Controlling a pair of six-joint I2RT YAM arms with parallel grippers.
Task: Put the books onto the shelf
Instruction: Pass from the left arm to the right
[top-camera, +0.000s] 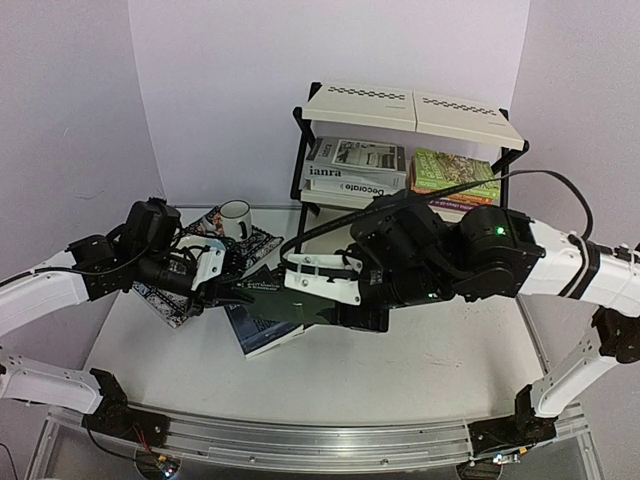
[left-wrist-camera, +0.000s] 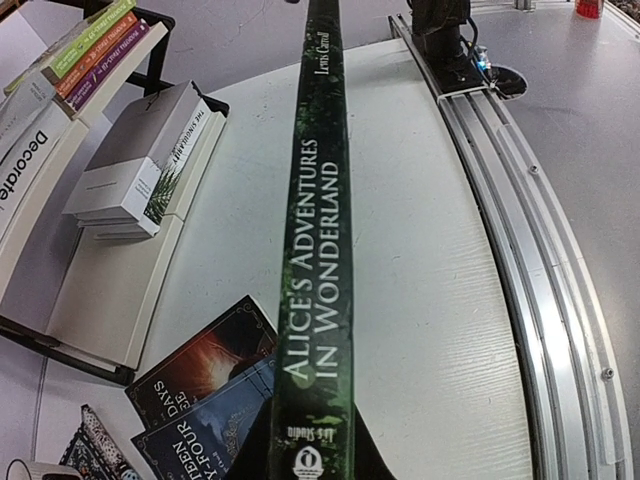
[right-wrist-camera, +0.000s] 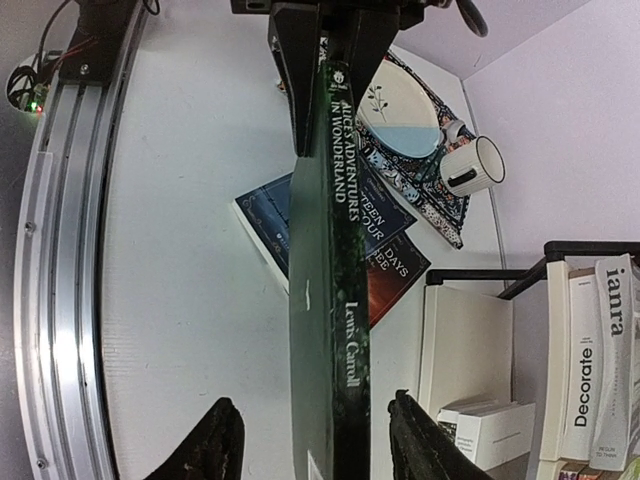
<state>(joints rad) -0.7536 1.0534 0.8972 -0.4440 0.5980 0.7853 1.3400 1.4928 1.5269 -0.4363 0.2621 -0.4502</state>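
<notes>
A dark green book, "Alice's Adventures in Wonderland" (left-wrist-camera: 318, 250), hangs above the table on its edge, spine up. My left gripper (left-wrist-camera: 310, 462) is shut on one end of it, a dark finger on each cover. My right gripper (right-wrist-camera: 312, 445) straddles the "Lewis Carroll" end (right-wrist-camera: 335, 330), open, with a gap between each fingertip (right-wrist-camera: 205, 445) and the book. In the top view the two grippers meet over the table's middle (top-camera: 262, 292). The shelf (top-camera: 410, 108) stands at the back right with "ianra" and "Decorate" (top-camera: 350, 172) and green and orange books (top-camera: 455, 172) on its middle tier.
Two dark paperbacks (left-wrist-camera: 200, 395) lie flat on the table under the held book. A white mug (top-camera: 235, 218), a plate (right-wrist-camera: 400, 110) and a patterned placemat (right-wrist-camera: 420, 190) sit at the back left. White books (left-wrist-camera: 140, 160) lie on the shelf's bottom tier. An aluminium rail (left-wrist-camera: 540, 260) runs along the near edge.
</notes>
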